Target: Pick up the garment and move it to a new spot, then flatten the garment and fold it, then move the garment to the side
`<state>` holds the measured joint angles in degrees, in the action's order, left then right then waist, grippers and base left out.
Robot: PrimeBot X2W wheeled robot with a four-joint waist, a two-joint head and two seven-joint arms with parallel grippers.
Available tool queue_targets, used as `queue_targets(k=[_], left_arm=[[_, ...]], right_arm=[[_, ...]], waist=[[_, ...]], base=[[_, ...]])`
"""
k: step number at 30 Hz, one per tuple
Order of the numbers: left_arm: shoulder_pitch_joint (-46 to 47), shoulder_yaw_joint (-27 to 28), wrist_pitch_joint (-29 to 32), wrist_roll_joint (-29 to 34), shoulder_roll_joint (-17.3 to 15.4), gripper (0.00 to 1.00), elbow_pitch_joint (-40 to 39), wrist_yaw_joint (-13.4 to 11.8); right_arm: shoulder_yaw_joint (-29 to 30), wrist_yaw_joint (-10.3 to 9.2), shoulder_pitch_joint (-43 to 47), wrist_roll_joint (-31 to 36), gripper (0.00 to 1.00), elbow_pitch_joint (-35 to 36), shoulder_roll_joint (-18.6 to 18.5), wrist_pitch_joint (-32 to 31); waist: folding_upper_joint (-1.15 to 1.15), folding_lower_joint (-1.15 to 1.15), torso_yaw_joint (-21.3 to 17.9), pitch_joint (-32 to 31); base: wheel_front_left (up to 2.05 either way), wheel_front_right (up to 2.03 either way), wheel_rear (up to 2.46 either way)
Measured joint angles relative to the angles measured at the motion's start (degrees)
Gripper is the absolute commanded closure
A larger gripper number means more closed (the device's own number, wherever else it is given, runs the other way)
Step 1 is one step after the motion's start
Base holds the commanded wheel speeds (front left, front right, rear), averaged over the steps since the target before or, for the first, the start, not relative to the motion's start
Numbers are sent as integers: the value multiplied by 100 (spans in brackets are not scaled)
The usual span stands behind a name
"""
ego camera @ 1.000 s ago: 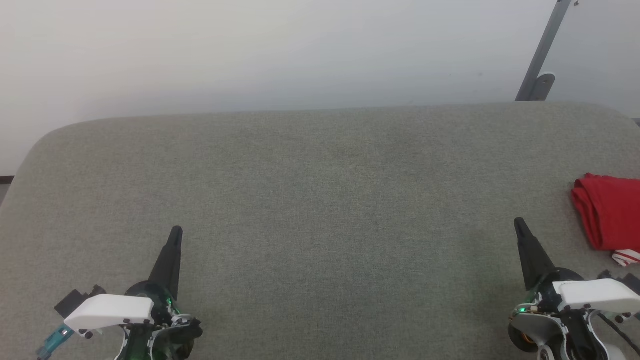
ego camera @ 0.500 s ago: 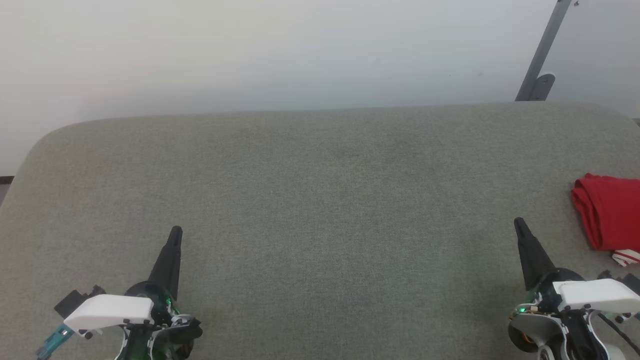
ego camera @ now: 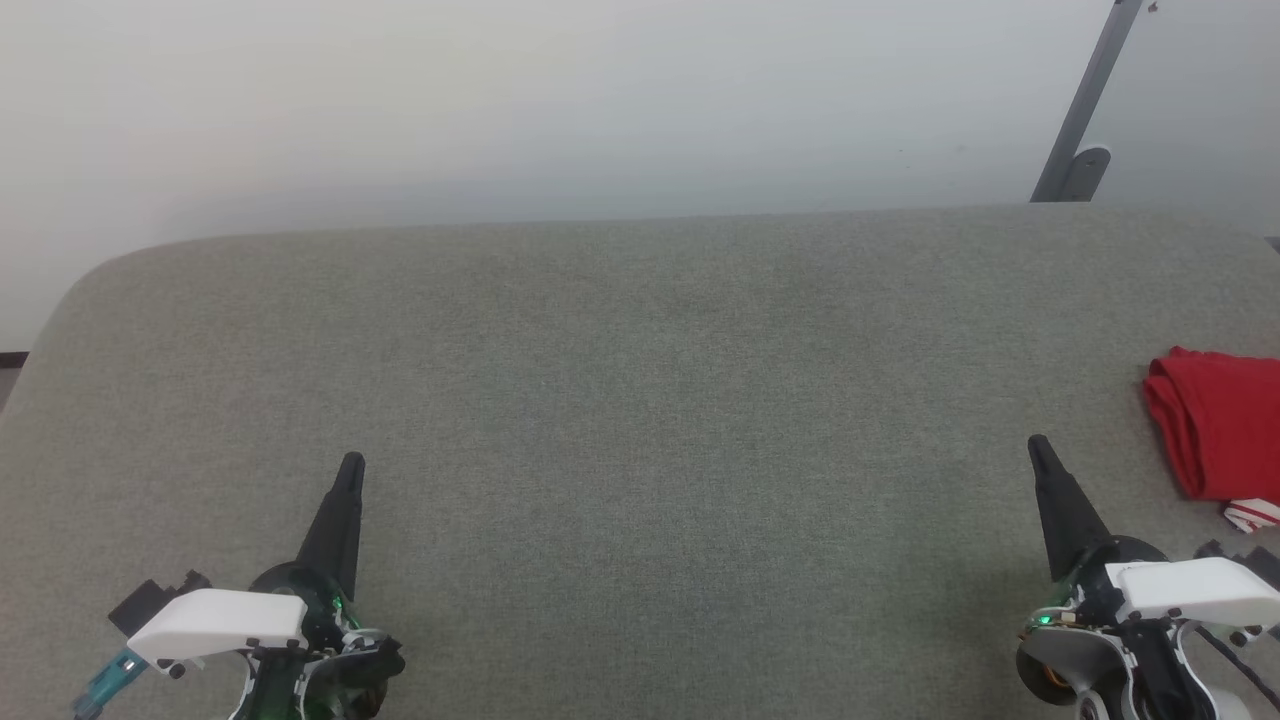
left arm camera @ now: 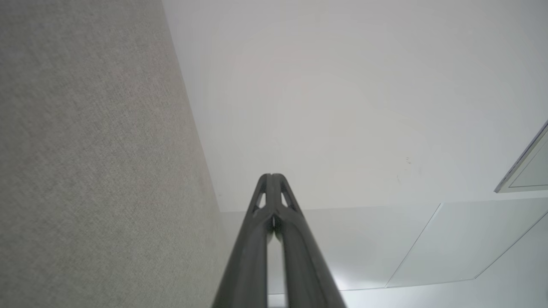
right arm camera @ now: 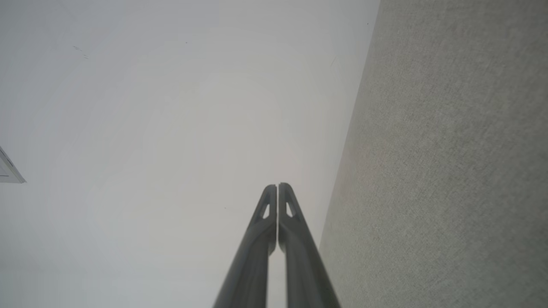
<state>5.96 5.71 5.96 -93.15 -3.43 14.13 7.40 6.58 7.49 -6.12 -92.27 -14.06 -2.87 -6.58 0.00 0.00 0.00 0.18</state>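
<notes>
head view: no change over the last second. left gripper (ego camera: 351,464) and right gripper (ego camera: 1037,446) both clenched, empty, parked on the near side. garment (ego camera: 1215,425) lies apparently folded at the right edge of the grey surface (ego camera: 640,400), so task looks done

red garment (ego camera: 1222,420), grey-green table (ego camera: 640,400), white wall (ego camera: 500,100)

Head view: the grey fabric surface (ego camera: 640,400) is viewed from above its near edge, forward and down; the pale wall (ego camera: 500,100) behind it is included. Left wrist view: taken low and close over the surface, directed along the left gripper (left arm camera: 272,176) toward the wall, surface at left. Right wrist view: directed likewise along the right gripper (right arm camera: 277,185), surface at right. Surface and wall are shared by all three.
</notes>
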Motion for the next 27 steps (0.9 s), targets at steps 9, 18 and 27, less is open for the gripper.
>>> queue_targets(k=[9, 18, 27], left_arm=[[0, 7, 2, 9, 5, 100, 2, 0], [0, 12, 9, 11, 11, 100, 1, 0], [0, 20, 16, 18, 14, 100, 1, 0]], right_arm=[[0, 0, 0, 0, 100, 1, 0, 0], [1, 0, 0, 0, 100, 2, 0, 0], [1, 0, 0, 0, 100, 0, 0, 0]], waist=[[0, 0, 0, 0], [0, 0, 0, 0], [0, 0, 0, 0]], base=[[0, 0, 0], [0, 0, 0], [0, 0, 0]])
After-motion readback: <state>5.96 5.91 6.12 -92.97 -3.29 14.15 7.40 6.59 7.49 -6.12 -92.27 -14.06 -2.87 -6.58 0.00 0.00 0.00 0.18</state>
